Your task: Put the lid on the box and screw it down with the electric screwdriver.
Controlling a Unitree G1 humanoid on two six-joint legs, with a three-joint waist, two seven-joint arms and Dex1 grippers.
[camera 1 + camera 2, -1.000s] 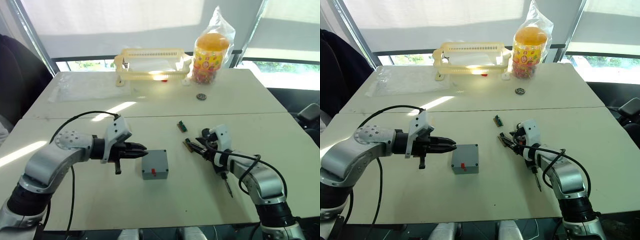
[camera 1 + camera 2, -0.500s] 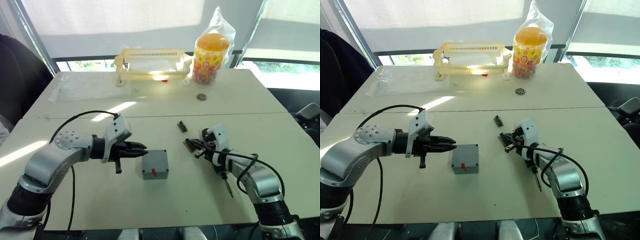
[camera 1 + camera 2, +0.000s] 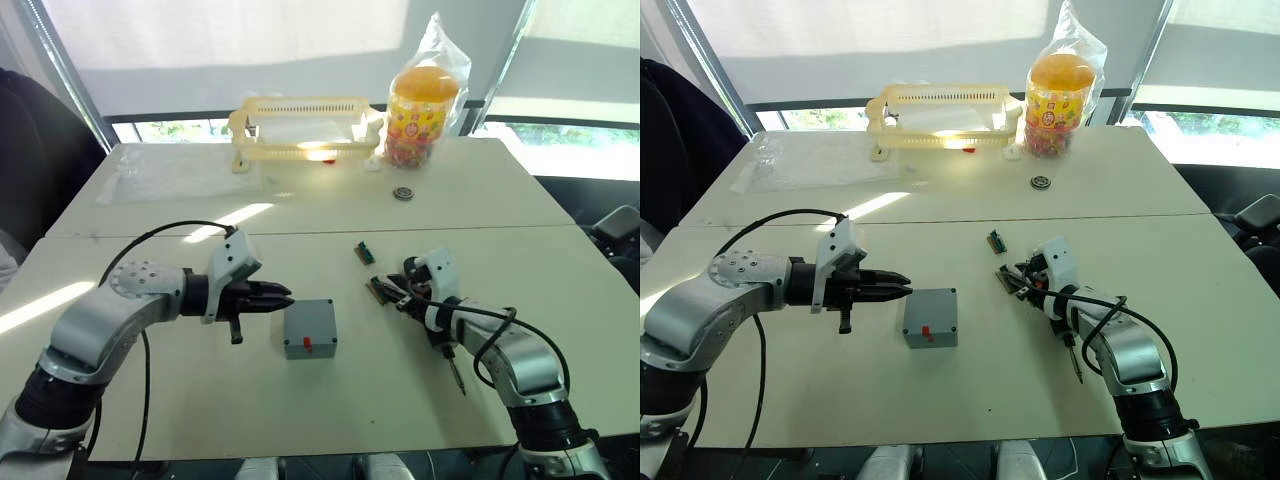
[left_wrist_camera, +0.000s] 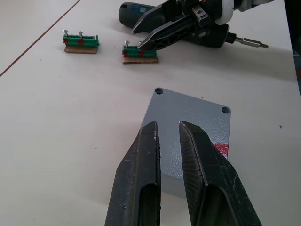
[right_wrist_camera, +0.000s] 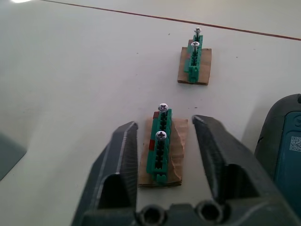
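Right wrist: electric screwdriver point(image 5: 282, 136) label (unreadable code)

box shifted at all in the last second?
No. The box sits at the same spot relative to the table seam and the nearer green screw holder in both eye views.

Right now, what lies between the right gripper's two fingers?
In the right wrist view, a green screw holder with two screws lies between the open right gripper's fingers.

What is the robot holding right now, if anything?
Nothing. The right end effector is open around a green screw holder; the left end effector hovers over the box.
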